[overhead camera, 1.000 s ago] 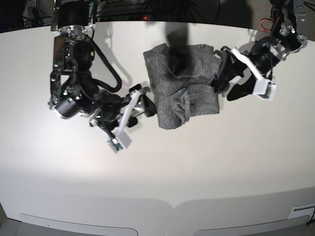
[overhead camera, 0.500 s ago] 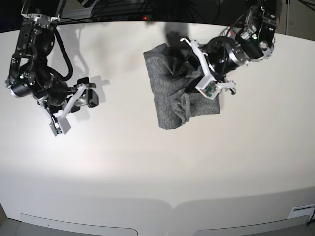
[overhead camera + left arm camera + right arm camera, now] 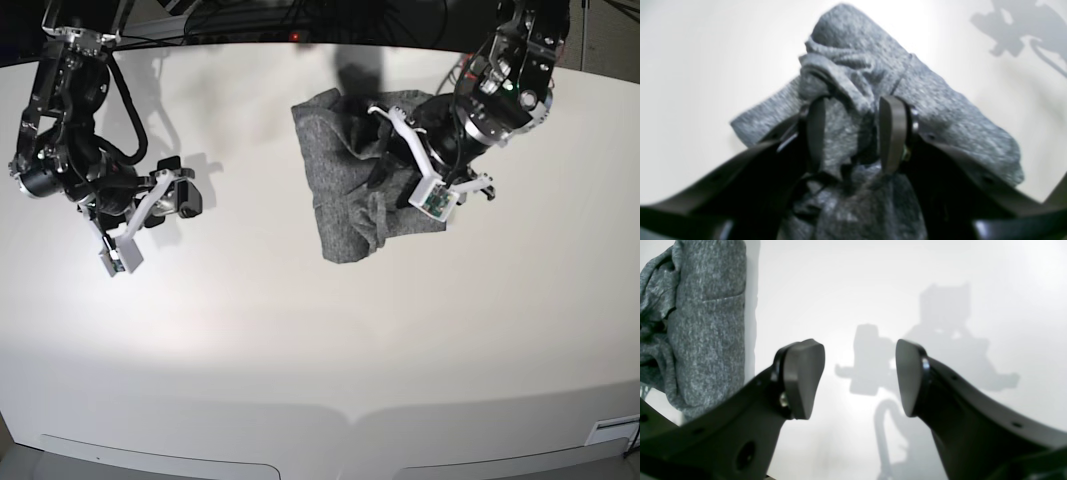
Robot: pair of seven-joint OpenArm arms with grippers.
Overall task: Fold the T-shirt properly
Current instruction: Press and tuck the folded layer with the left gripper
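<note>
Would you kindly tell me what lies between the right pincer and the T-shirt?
Only bare white table separates the right pincer from the T-shirt, shown in the base view.

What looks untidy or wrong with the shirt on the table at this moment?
The T-shirt is not a neat fold: its middle is bunched into ridges and its edges are uneven. The left gripper hovers part open above the shirt. The right gripper stands open over bare table, holding nothing.
</note>
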